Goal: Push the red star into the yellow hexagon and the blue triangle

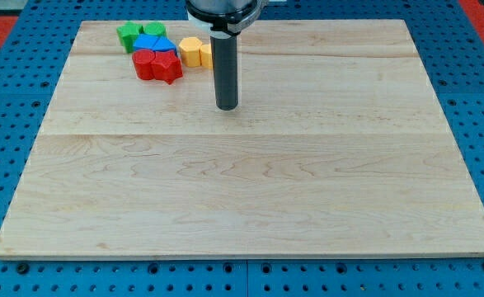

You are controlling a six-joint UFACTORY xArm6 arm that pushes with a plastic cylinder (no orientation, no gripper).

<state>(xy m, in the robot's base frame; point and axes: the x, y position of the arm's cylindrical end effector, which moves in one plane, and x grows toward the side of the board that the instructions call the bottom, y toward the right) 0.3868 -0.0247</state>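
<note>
The red star [169, 67] lies near the board's top left, touching a second red block [145, 63] on its left. The yellow hexagon [191, 52] is just to the star's upper right, close to it or touching it, with another yellow block [207, 55] partly hidden behind the rod. The blue triangle [150, 43] sits just above the red blocks, next to another blue block [170, 49] on its left. My tip [227, 106] rests on the board to the right of and below the cluster, apart from all blocks.
Two green blocks [129, 35] [154, 30] lie at the cluster's top left, near the top edge of the wooden board [250, 190]. Blue pegboard surrounds the board.
</note>
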